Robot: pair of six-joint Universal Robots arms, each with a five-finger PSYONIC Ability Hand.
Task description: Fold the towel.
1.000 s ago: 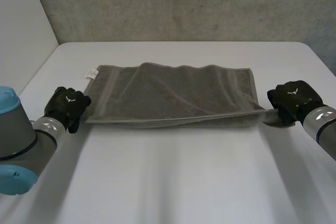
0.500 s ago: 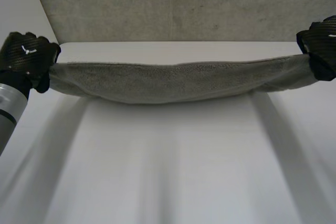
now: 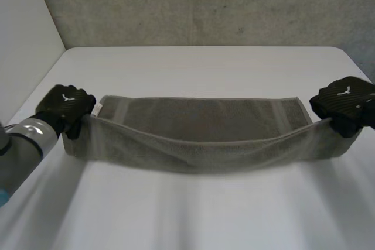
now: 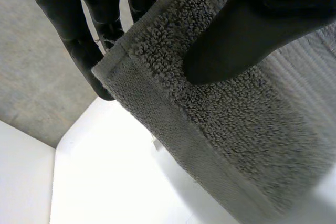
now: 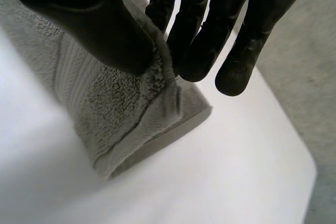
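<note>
A grey towel (image 3: 202,136) hangs stretched between my two hands above the white table (image 3: 205,65), sagging in the middle with its lower fold near the tabletop. My left hand (image 3: 63,105) is shut on the towel's left end. In the left wrist view the thumb (image 4: 247,30) presses the towel (image 4: 226,114) against the fingers (image 4: 79,40) at a corner. My right hand (image 3: 343,102) is shut on the right end. Its thumb (image 5: 89,19) and fingers (image 5: 199,35) pinch the towel's corner (image 5: 126,114) in the right wrist view.
A grey concrete wall (image 3: 199,4) rises behind the table's far edge. A white wall (image 3: 23,39) stands at the left. Bare tabletop lies in front of the towel (image 3: 193,209).
Both hands lifted the towel's near corners high off the table, then came back down and toward me. The towel now hangs doubled between them, lower than half a second ago.
</note>
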